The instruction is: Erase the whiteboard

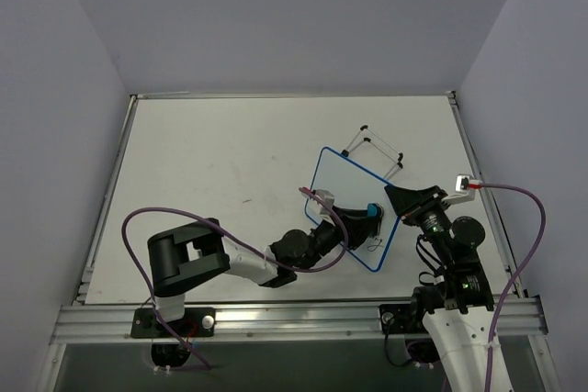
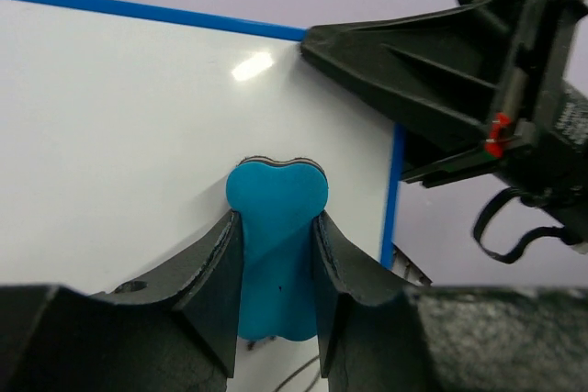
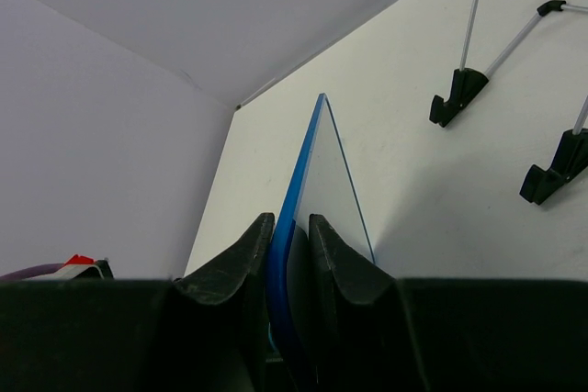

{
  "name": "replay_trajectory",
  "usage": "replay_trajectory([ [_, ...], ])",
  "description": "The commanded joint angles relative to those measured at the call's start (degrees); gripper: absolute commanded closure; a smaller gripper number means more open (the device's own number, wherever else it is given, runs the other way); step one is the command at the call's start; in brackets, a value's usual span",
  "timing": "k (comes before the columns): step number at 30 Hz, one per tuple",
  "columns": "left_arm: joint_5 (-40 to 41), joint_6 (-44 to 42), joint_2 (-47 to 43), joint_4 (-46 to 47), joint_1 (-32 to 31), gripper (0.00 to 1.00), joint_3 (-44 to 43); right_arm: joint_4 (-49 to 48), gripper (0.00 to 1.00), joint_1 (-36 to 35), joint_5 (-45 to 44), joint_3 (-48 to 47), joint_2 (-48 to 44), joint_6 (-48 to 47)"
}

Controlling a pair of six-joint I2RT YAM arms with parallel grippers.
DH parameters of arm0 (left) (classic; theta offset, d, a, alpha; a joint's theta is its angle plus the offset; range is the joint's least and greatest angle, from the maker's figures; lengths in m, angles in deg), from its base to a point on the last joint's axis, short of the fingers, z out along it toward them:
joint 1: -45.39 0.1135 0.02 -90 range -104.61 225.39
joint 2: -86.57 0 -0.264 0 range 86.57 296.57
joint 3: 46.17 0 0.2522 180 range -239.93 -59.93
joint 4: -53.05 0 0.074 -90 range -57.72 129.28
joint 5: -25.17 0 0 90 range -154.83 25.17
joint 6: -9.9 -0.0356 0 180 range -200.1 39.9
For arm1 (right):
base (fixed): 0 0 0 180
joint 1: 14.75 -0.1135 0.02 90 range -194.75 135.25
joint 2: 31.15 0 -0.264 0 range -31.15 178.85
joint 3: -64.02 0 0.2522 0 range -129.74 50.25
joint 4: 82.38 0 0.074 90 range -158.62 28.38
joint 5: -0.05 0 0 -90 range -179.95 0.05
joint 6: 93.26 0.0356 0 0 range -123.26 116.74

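The whiteboard (image 1: 354, 185) sits right of the table's (image 1: 220, 162) centre, tipped up on edge rather than lying flat, and apart from its wire stand (image 1: 375, 148), which lies on the table just beyond it. The right claw (image 3: 289, 227) is clenched on the board's blue rim at the right-hand side, one finger on each face. The left claw (image 2: 276, 227) is closed around the small blue eraser (image 2: 276, 190), gripping its narrow waist, with the eraser's flat felt side pressed to the white face near the right rim.

Most of the face looks clean. A few thin dark marks (image 1: 372, 245) show near the low corner by the arms. They may be leftover writing, but they are too small to be sure.

As for handling, the board looks light, thin and stiff, with a glossy face that would slide under a finger. The rim is therefore the sensible place to hold it, which is where the right claw has it. Held by one edge only, it will probably pivot or flex a little when the eraser pushes on it, more so far from the grip. Strokes close to the clamped side are safer than hard ones at the far corner. The eraser looks firm and is pinched well at its waist, so it should not twist out easily.

The likely step in hand is wiping toward that low corner, provided those marks are indeed ink.
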Motion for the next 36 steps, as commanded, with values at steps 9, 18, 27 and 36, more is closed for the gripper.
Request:
replay_trajectory([
  [9,1.24,-0.98,-0.42,-2.9,5.86,0.98,5.24,-4.84,1.0,-1.03,3.7,-2.35,-3.0,4.53],
  [18,-0.78,-3.97,-1.82,-4.48,0.68,0.98,2.52,-5.81,1.0,-1.03,2.91,-2.61,-1.85,3.65],
  [27,-0.61,-9.95,-0.77,-2.91,-5.12,0.98,-1.09,-5.98,1.0,-1.2,3.44,-3.84,-1.24,4.01],
  [36,1.67,-11.01,-0.24,-0.18,-8.47,0.98,0.05,-6.86,1.0,-1.38,3.7,-5.69,-0.19,4.09],
])
